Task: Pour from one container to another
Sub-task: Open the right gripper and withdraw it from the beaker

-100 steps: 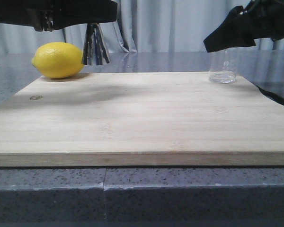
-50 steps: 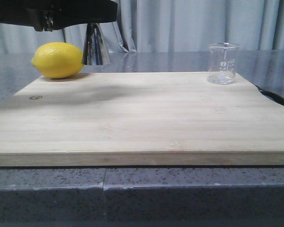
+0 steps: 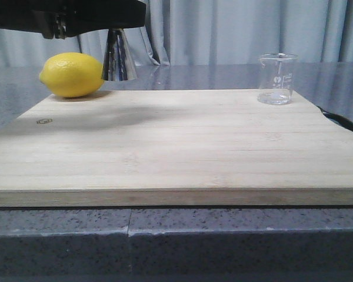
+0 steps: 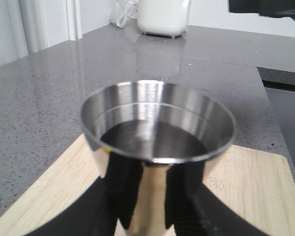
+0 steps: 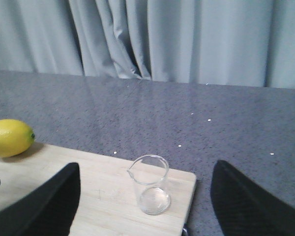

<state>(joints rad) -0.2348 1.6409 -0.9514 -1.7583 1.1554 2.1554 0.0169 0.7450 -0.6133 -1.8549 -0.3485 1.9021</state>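
— How does the left tool stand?

— Clenched on the steel jigger: dark fingers press both sides of its narrow part. The jigger is upright, its cup looks dark inside, and it is held in the air over the far left corner of the wooden board, just beside the lemon.

— And the right tool?

— Spread wide and holding nothing. Its two dark fingers frame the glass beaker from above without touching it. The front view does not show this tool at all.

— Where is the beaker?

— Upright near the far right corner of the board, pouring lip turned toward the lemon's side, white marks on its wall. It looks empty, well apart from the jigger.

— What carries the rest?

— The pale board lies on a grey speckled table. Grey curtains hang behind; the left wrist view shows a white appliance at the table's far edge.
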